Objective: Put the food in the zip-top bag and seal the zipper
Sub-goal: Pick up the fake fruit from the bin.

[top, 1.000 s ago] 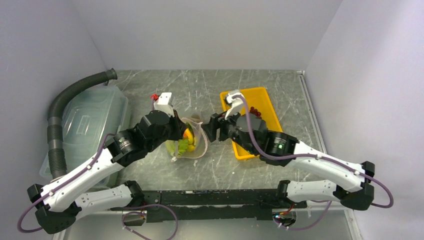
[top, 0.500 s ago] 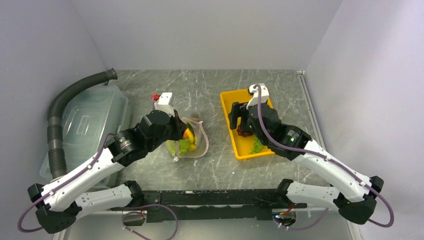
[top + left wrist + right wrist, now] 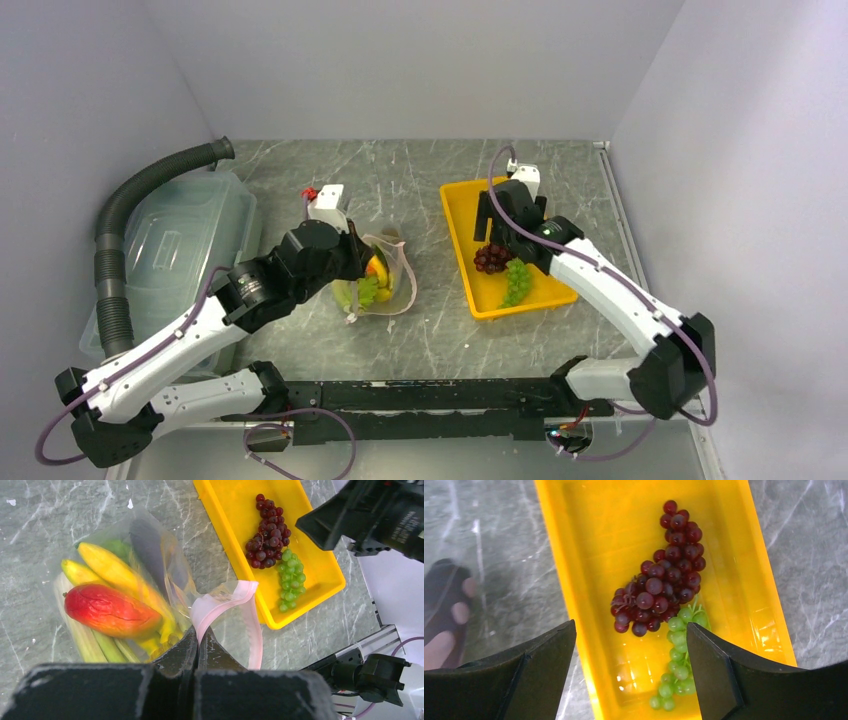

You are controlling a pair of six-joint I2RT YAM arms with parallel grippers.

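Left hand (image 3: pixel 197 636) is pressed together, pinching the pink zipper (image 3: pixel 225 597) at the mouth of the zip-top bag (image 3: pixel 150 540). The bag lies on the bench (image 3: pixel 40 525) and holds bananas (image 3: pixel 112 570), a red-orange fruit (image 3: pixel 110 611) and a pale green leek (image 3: pixel 85 640). Right hand (image 3: pixel 630 627) is spread wide and empty over the yellow tray (image 3: pixel 589 540); beneath it the dark grapes (image 3: pixel 664 580) and green grapes (image 3: pixel 676 672) lie touching one another, apart from the bag.

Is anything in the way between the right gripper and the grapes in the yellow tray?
Nothing visible. The right gripper hangs open over the yellow tray, and the dark grapes and green grapes lie uncovered right below it.
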